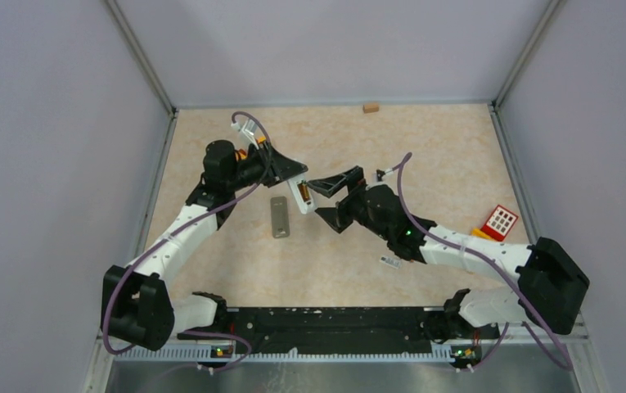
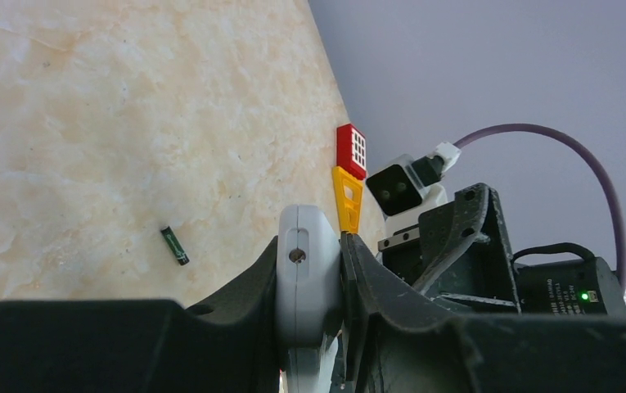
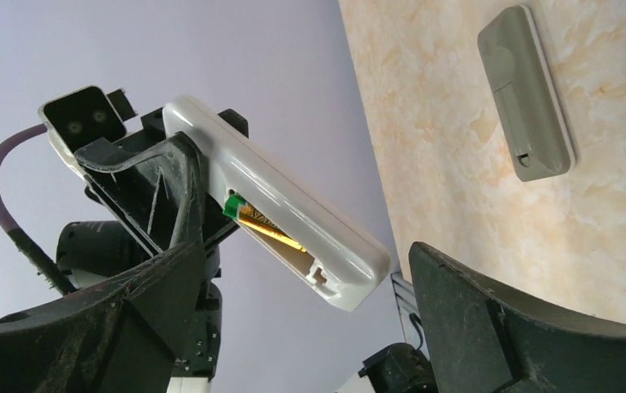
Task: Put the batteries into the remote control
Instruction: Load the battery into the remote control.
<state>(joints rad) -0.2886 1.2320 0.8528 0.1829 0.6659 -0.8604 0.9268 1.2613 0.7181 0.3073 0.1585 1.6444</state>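
**Right wrist view: remote held aloft, one cell seated, one loose on the table**

Nearest your lens, the right end effector has its fingers spread wide and nothing between them. It sits just short of the remote control. The left end effector is clamped on the remote control's broad faces and holds it tilted, clear of the table. A seated battery, orange-gold with a green end, lies in the open compartment.

Beyond the remote control a second, grey remote control lies face down on the table. In the left wrist view a loose battery, dark green, lies on its side past the remote control. The red and yellow toy block is farther off at the table's edge.

Expect the loose battery to be light, rigid and smooth, so it is likely to roll or squirt out of a poor pinch. Take it across the middle of the barrel, with the ends free for the contacts. The remote control looks like hard, slick plastic, so pushing a cell in could twist it in the left clamp.

The left finger is clear of the compartment, so you can tell that the second slot is empty. Polarity marks are unreadable. No other cells are visible. From above, a small pale speck right of the remote control is too small to identify.
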